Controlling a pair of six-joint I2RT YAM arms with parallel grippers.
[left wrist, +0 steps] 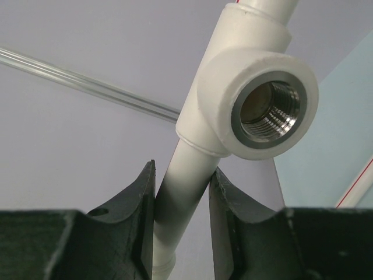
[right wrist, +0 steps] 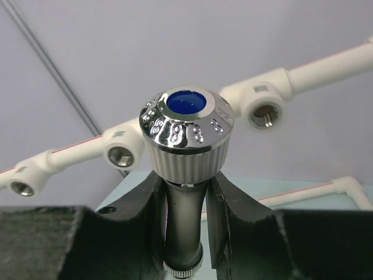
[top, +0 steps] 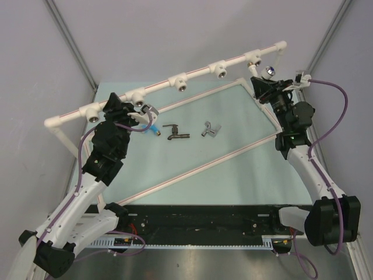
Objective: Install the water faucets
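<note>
My right gripper point(top: 263, 81) point(right wrist: 185, 178) is shut on the neck of a faucet point(right wrist: 186, 137) with a ribbed white knob, chrome top and blue cap. It holds the faucet up near the rightmost tee fitting point(top: 254, 58) of the white pipe rail. My left gripper point(top: 119, 108) point(left wrist: 182, 172) is shut on the white pipe point(left wrist: 180, 192) just below a tee with an empty threaded socket point(left wrist: 271, 108). The blue faucet point(top: 156, 132), the dark brown-black faucet point(top: 175, 133) and the silver-grey faucet point(top: 210, 129) lie on the table between the arms.
The rail carries several tee fittings with empty metal sockets point(top: 180, 83) point(right wrist: 261, 111). A thin white rod frame with red stripes point(top: 204, 166) lies slanted on the pale green table top. Grey walls close in at the back and sides. A black tray point(top: 198, 219) runs along the near edge.
</note>
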